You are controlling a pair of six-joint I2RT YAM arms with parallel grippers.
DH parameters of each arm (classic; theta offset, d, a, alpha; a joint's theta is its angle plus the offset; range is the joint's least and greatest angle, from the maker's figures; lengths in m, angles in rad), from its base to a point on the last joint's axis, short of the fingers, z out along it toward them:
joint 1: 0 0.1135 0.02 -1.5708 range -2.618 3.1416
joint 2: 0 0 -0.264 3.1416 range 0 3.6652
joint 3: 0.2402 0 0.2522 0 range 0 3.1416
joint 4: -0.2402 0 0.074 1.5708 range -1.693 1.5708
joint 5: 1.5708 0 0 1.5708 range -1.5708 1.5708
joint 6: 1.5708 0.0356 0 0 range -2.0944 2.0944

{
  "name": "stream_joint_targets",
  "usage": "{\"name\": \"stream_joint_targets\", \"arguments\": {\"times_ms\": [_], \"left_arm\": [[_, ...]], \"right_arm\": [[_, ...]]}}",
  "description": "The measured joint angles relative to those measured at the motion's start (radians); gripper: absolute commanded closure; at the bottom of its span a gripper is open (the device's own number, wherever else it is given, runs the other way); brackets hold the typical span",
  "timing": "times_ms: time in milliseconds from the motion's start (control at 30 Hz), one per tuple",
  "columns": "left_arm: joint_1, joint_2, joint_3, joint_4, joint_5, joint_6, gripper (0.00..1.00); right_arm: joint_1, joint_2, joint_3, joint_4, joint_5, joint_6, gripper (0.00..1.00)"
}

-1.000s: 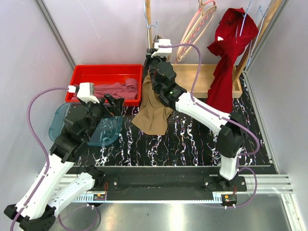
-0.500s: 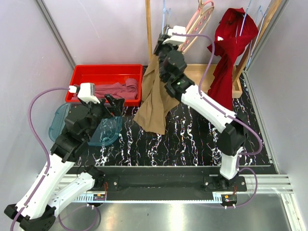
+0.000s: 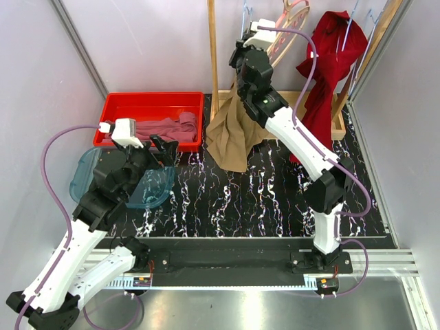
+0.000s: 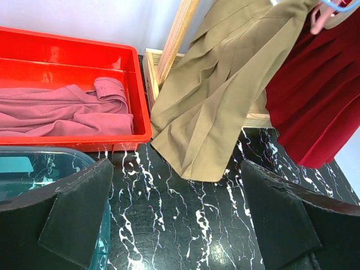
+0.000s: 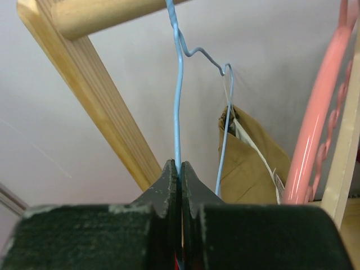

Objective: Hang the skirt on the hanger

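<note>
Most of the task looks done; the skirt (image 3: 232, 134) hangs from the hanger (image 5: 178, 84) at the far middle, its hem low over the surface (image 3: 275, 199); the right gripper (image 5: 179, 167) pinches the blue wire between its jaws just under the wooden rail (image 5: 107, 14); the left gripper (image 4: 180, 225), jaws spread, holds nothing; hooking the hanger on and letting go seem left.
</note>
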Motion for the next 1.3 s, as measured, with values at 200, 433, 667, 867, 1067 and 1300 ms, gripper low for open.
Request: {"name": "stream_joint_targets", "arguments": {"times_ms": [200, 433, 667, 867, 1067, 1300], "left_arm": [[0.0, 0.0, 0.0, -0.002, 0.0, 0.0, 0.01], [0.0, 0.0, 0.0, -0.029, -0.001, 0.0, 0.01], [0.0, -0.007, 0.0, -0.063, -0.018, -0.007, 0.01], [0.0, -0.036, 0.0, -0.103, -0.043, -0.022, 0.01], [0.0, -0.062, 0.0, -0.121, -0.054, -0.045, 0.01], [0.0, -0.085, -0.012, -0.154, -0.058, -0.062, 0.01]], "right_arm": [[0.001, -0.062, -0.151, -0.034, -0.014, 0.09, 0.49], [0.001, -0.163, -0.219, -0.087, -0.033, 0.128, 0.06], [0.001, -0.403, -0.286, -0.126, -0.099, 0.137, 0.0], [0.001, -0.664, -0.396, -0.232, -0.124, 0.146, 0.0], [0.001, -0.934, -0.604, -0.44, -0.122, 0.174, 0.0], [0.001, -1.191, -0.869, -0.697, -0.084, 0.264, 0.0]]}}
